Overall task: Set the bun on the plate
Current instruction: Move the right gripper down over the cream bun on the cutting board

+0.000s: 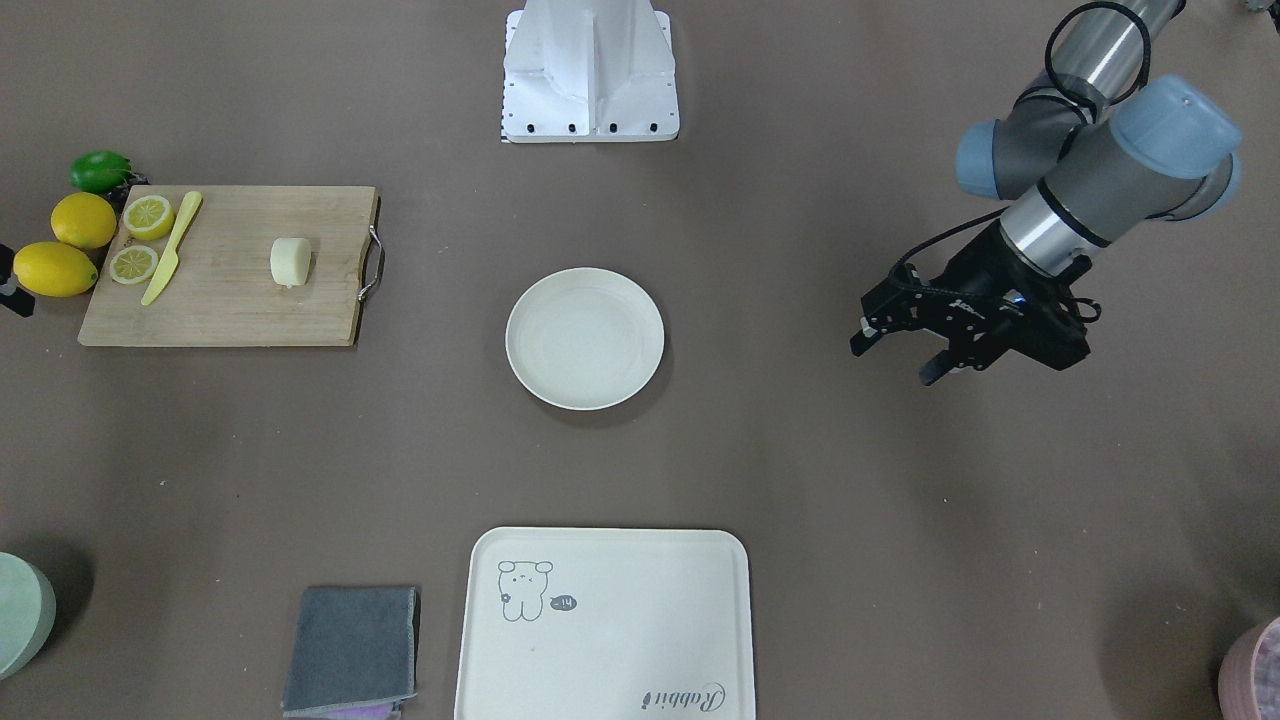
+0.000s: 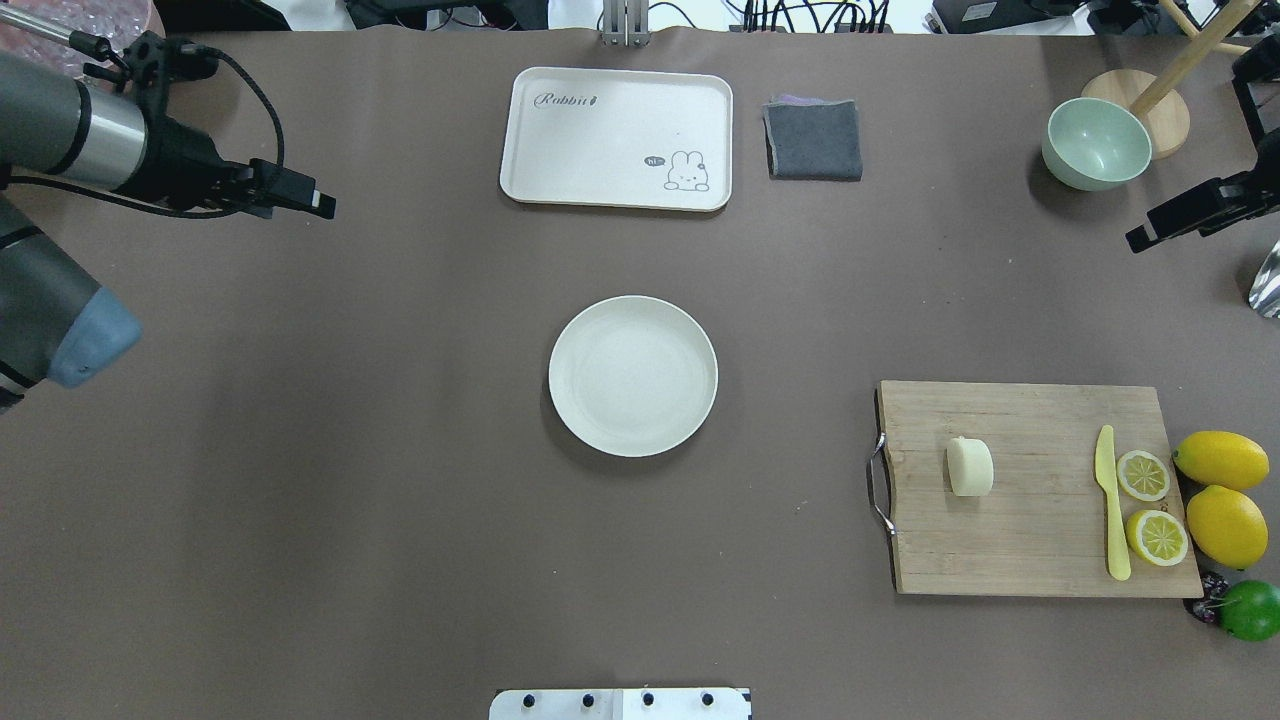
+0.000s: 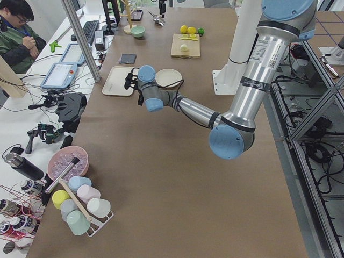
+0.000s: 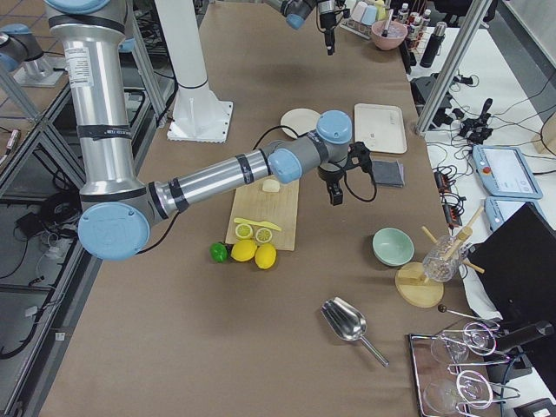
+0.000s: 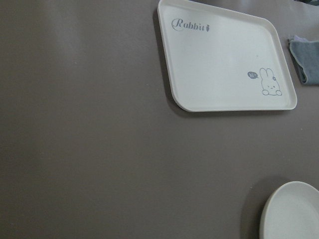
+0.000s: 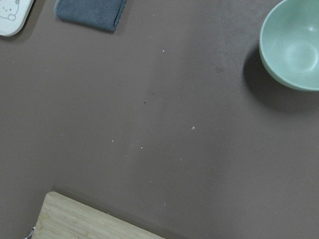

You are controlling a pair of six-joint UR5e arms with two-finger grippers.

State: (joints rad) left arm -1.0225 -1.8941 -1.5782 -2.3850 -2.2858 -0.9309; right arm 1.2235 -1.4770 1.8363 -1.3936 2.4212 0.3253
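Bun on cutting board, right of plate; tray behind plate, cloth beside tray.

Left arm: silver tube, grey joints, pale-blue caps, looped black cable behind black left pincer. White base, dark bolts.

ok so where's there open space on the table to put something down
Widest bare stretch: between the plate and the left end effector. The strip between plate and cutting board is free too, and the tray is empty. Crowded at the board's end away from the plate: knife, lemon halves, lemons, lime.
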